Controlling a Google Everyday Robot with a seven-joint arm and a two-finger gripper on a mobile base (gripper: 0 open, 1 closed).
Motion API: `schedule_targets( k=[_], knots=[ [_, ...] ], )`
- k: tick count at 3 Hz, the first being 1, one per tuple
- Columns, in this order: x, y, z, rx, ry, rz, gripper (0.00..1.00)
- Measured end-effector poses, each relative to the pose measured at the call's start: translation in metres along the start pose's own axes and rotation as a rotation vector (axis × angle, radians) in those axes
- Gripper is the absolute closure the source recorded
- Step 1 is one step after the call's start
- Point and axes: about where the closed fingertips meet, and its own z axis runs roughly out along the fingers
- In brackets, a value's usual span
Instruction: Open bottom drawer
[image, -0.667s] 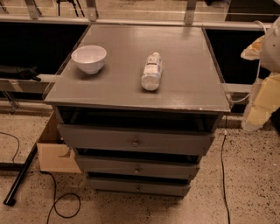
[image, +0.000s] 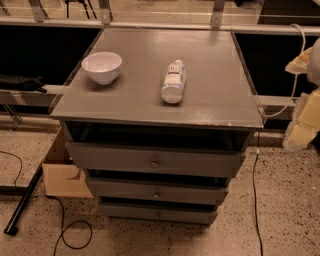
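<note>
1. The bottom drawer (image: 135, 212) sits low in the centre of the frame, the lowest and shortest of three grey fronts on the cabinet. Its knob (image: 158, 215), small and round, is at the middle of the front. A dark gap shows above the front. Nothing touches it.
2. The middle drawer (image: 125, 190) lies just above it, its front reaching further left and right. A dark gap runs along its top too.
3. The top drawer (image: 110, 157) is the widest front and has the largest knob. A deep dark opening lies between it and the cabinet top (image: 220, 85).
4. On the cabinet top a white bowl (image: 102, 66) stands upright at the left. A clear bottle (image: 173, 81) lies on its side near the centre, well apart from the bowl.
5. The gripper (image: 299, 131) hangs at the right edge of the frame, beside the cabinet's right corner and higher than the cabinet top. It is well apart from the bottom drawer and touches nothing. It is open.
6. A cardboard box (image: 62, 175) sits on the speckled floor (image: 290, 210), against the cabinet's left side.
7. A black pole (image: 22, 202) slants across the lower left. Beside it a dark cable (image: 65, 242) loops on the floor.
</note>
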Motion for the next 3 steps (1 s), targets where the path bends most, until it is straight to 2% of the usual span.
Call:
schedule_targets(
  k=[1,3],
  knots=[
    [0.015,-0.004,0.01,-0.015,0.001,0.037,0.0],
    [0.042,-0.002,0.059,-0.146,-0.038,0.099,0.0]
  ],
)
